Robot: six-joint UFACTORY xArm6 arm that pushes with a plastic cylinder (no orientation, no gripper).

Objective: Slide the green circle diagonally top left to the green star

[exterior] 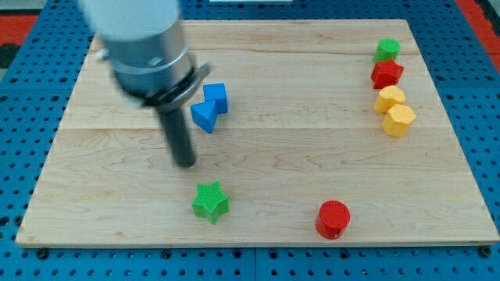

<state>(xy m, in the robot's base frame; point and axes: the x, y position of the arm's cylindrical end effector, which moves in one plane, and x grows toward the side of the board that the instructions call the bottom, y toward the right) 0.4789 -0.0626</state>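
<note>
My tip (186, 162) rests on the light wooden tabletop (281, 156), at 11 o'clock from the green star-shaped block (210, 201) and clear of it. No hand is fitted, so nothing is grasped. The green circle-type block (386, 50) sits far off at 2 o'clock, touching the red block (387, 74).

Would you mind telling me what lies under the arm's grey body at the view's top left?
Mostly bare board shows around it. Two blue blocks sit just right of the rod; my tip rests clear of the green star. Anything beneath the body is hidden.
</note>
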